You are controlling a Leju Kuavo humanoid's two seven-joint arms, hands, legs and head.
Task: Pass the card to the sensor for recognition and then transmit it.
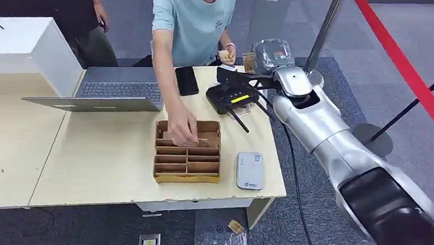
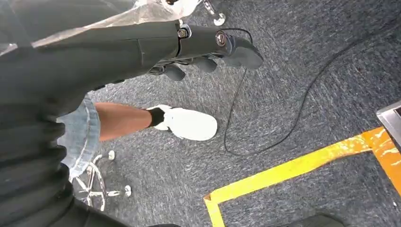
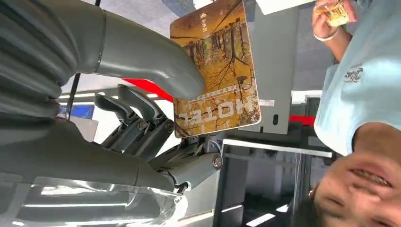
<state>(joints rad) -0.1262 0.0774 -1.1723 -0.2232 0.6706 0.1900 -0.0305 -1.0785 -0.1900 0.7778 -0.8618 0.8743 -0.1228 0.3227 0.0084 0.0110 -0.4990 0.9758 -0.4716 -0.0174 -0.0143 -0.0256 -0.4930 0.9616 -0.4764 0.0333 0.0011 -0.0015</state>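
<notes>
Head view: a light wooden table (image 1: 106, 167) fills the left and centre of the frame. The right arm (image 1: 337, 145) runs from the lower right corner up to upper centre, where the right hand (image 1: 271, 57), wrapped in clear plastic, sits beyond the table's far edge. A person in a light blue shirt (image 1: 195, 20) stands at top centre, one hand (image 1: 182, 129) reaching into a cardboard divider box (image 1: 188, 152) at frame centre, the other raised and holding a small item. An open grey laptop (image 1: 107, 91) lies left of the box; a black sensor unit with antennas (image 1: 230, 98) is above and right of it; a phone (image 1: 186, 80) lies between the two. A white card reader (image 1: 250, 170) lies just right of the box. Right wrist view: the hotel key card (image 3: 215, 71), printed with autumn trees, is pinched between the thumb (image 3: 156, 61) and darker fingers (image 3: 137, 118) at upper centre. Left wrist view: the left hand (image 2: 208, 47) hangs over grey carpet at upper centre, fingers extended, holding nothing.
</notes>
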